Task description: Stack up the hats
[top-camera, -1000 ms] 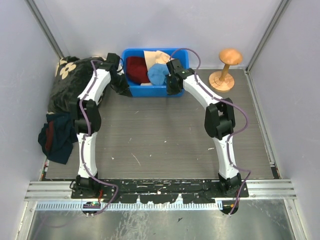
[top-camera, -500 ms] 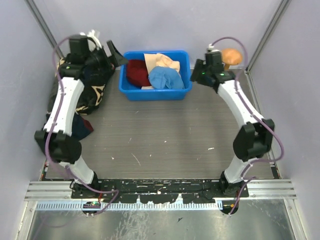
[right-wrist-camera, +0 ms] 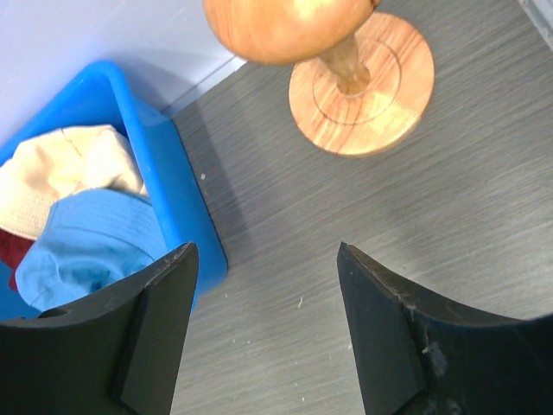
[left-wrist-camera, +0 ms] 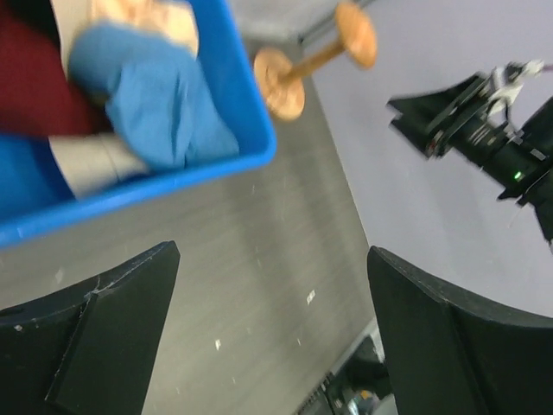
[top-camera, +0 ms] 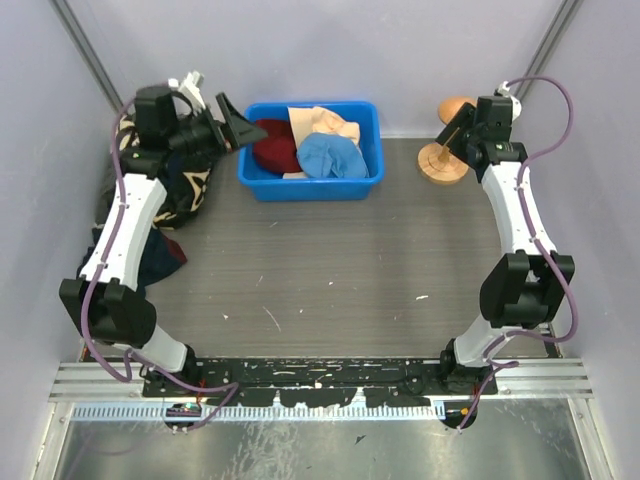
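A blue bin (top-camera: 310,190) at the back of the table holds the hats in a loose heap: a dark red one (top-camera: 275,145), a light blue one (top-camera: 330,157) and a cream one (top-camera: 322,123). In the left wrist view a second cream piece (left-wrist-camera: 86,169) shows under the light blue hat (left-wrist-camera: 147,104). My left gripper (top-camera: 235,128) hovers open at the bin's left end, with nothing between its fingers. Raised beside the wooden hat stand (top-camera: 445,160), my right gripper (top-camera: 462,130) is open and holds nothing. The table shows between its fingers (right-wrist-camera: 164,294).
A black blanket with cream flowers (top-camera: 185,190) and a navy cloth with red trim (top-camera: 150,260) lie along the left wall. The stand's round base (right-wrist-camera: 371,95) sits right of the bin's rim (right-wrist-camera: 173,190). Grey walls close in the sides and back.
Both grippers have come away from the bin's edges and opened. The left arm swung up, the right arm out toward the wooden stand.
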You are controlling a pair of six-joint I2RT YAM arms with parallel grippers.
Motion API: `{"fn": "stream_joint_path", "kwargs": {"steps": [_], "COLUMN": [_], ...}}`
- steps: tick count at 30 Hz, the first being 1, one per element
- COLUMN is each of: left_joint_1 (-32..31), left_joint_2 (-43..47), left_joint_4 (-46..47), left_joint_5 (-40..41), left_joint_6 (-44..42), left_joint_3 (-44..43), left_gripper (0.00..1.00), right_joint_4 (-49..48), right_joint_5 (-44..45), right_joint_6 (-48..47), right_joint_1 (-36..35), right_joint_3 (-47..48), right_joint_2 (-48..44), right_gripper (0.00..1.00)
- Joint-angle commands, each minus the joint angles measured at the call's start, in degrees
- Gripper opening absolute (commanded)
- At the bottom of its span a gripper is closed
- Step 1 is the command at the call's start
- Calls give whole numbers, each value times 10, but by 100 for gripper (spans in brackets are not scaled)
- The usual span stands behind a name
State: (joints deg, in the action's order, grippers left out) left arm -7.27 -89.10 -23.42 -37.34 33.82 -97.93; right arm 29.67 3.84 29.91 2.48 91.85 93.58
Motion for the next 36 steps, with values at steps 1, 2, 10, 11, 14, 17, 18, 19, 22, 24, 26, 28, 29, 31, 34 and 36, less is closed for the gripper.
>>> {"fn": "stream_joint_path", "kwargs": {"steps": [1, 2, 10, 11, 14, 17, 18, 19, 22, 24, 26, 28, 29, 31, 34, 36], "left_joint_1": [1, 1, 2, 2, 2, 2, 1, 1, 2, 1, 1, 1, 2, 2, 1, 2], "left_joint_2": [26, 29, 10, 9, 3, -6, -9, -12, -21, -25, -30, -36, -39, -47, -59, -67], "left_joint_4": [14, 24, -1, 3, 5, 7, 4, -1, -18, -27, -38, -44, -46, -49, -52, -61], "left_joint_5": [-49, -49, -22, -18, -7, -5, -3, 1, 11, 17, 27, 31, 32, 34, 34, 35], "left_joint_6": [46, 50, 21, 21, 24, 27, 26, 24, 12, 4, -3, -8, -9, -11, -12, -15], "left_joint_3": [63, 73, 69, 76, 89, 93, 91, 88, 75, 70, 65, 62, 61, 58, 51, 43], "left_gripper": [98, 98, 98, 98, 98, 98, 98, 98, 98, 98, 98, 98, 98, 98, 98, 98], "right_joint_4": [-30, -33, -102, -100, -111, -141, -141, -140, -143, -169, -197, -229, -248, -303, -340, -371], "right_joint_5": [33, 45, -29, -40, -66, -97, -109, -120, -146, -153, -147, -141, -137, -137, -154, -168], "right_joint_6": [-1, -2, 87, 94, 118, 154, 164, 175, 220, 260, 286, 307, 318, 351, 381, 404], "right_joint_1": [14, 20, 121, 127, 147, 161, 163, 164, 166, 166, 166, 166, 166, 167, 168, 168], "right_joint_3": [66, 70, 117, 139, 188, 224, 236, 266, 308, 293, 254, 214, 193, 147, 142, 148], "right_joint_2": [27, 34, 111, 124, 175, 218, 240, 260, 317, 329, 325, 320, 317, 318, 348, 371], "right_gripper": [72, 72, 72, 72, 72, 72, 72, 72, 72, 71, 71, 70, 70, 70, 70, 68]}}
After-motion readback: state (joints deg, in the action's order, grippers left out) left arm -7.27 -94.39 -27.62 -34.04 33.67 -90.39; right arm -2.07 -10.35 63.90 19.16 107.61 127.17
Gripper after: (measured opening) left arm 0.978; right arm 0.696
